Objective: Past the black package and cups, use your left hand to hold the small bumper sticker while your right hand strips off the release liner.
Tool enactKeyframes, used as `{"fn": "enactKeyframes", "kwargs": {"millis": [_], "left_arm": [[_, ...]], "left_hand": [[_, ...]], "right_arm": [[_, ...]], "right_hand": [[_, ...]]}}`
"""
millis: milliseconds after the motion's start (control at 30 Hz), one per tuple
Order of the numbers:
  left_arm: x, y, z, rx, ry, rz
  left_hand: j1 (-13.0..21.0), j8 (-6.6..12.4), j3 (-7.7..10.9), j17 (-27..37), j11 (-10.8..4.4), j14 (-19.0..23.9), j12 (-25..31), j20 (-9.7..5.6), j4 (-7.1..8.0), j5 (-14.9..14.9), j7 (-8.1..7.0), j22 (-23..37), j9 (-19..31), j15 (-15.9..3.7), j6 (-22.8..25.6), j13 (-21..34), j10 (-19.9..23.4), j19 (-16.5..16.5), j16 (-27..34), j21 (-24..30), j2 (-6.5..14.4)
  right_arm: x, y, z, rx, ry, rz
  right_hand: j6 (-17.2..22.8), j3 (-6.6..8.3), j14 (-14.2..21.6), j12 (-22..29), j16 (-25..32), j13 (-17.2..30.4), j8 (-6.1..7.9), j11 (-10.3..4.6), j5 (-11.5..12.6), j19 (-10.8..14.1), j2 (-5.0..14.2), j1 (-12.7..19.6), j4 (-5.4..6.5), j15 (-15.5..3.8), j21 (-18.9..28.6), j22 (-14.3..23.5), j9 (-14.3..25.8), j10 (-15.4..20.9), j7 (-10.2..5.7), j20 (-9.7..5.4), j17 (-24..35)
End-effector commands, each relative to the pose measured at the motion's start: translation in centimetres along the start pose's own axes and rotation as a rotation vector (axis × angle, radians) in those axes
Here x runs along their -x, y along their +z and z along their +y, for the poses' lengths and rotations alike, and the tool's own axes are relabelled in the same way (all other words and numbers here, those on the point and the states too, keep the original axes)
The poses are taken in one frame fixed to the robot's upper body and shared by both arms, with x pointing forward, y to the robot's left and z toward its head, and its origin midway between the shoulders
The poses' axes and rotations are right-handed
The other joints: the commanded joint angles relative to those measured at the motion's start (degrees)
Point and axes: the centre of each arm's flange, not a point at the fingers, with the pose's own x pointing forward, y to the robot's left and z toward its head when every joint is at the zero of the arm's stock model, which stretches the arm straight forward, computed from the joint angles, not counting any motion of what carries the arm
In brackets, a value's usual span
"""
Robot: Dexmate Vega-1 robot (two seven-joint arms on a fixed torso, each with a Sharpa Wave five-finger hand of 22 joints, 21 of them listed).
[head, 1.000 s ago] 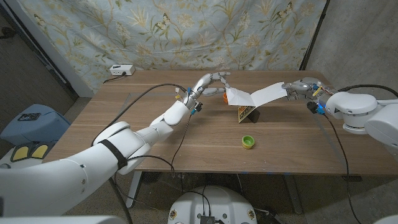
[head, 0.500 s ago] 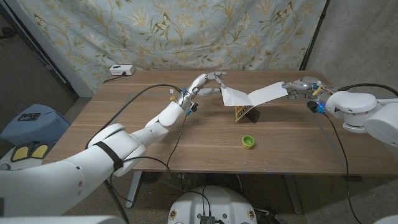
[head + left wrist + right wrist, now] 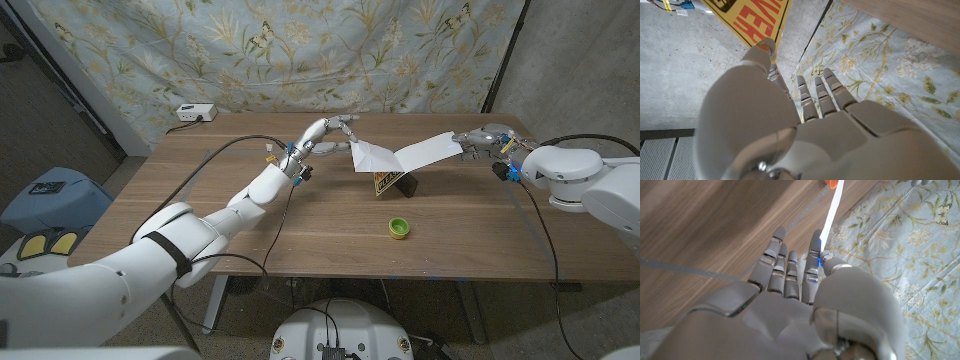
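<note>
Head view, upper middle: left robot hand (image 3: 335, 130) pinches the bumper sticker (image 3: 370, 155), right robot hand (image 3: 478, 141) pinches the liner (image 3: 425, 152); pull steadily, low and outward.

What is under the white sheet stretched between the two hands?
Under the white sheet, held up by the left hand and right hand, stands the black package. An orange cup behind is mostly covered. The green cap lies nearer, uncovered.

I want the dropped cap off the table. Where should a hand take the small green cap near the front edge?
Grip the green cap by its rim, coming straight down from above. It lies low on the table with its opening up and bare wood around it, so opposite fingers can probably close across its sides.
</note>
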Motion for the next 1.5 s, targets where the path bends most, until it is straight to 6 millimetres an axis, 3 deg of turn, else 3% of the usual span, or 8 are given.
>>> {"fn": "enactKeyframes", "kwargs": {"millis": [33,1500], "left_arm": [[0.6,0.0,0.7,0.003,-0.011,-0.004],[3.0,0.5,2.8,-0.016,-0.011,0.026]], "left_hand": [[-0.3,0.27,0.55,0.2,-0.38,-0.1,-0.1,0.01,0.1,0.1,0.33,0.2,0.2,0.17,-0.1,0.3,0.0,-0.2,-0.1,-0.1,0.4],[-0.3,0.5,0.76,0.1,-0.21,-0.4,-0.1,-0.09,-0.04,0.2,-0.09,0.2,0.3,0.11,-0.1,0.3,-0.1,-0.3,-0.1,-0.1,0.2]], "right_arm": [[-0.2,-0.2,-0.1,-0.011,-0.008,0.006],[0.6,-0.4,-1.0,0.0,-0.04,0.012]], "right_hand": [[0.0,0.52,0.0,0.0,-0.2,0.1,0.47,-0.15,0.2,0.0,-0.25,-0.5,-0.06,-0.44,0.6,0.2,0.1,0.4,-0.15,-0.31,0.1],[-0.4,0.76,0.1,0.0,-0.3,0.2,0.91,-0.36,0.2,-0.1,-0.27,-0.6,-0.03,-0.51,0.6,0.2,0.0,0.4,-0.18,-0.27,0.5]]}}
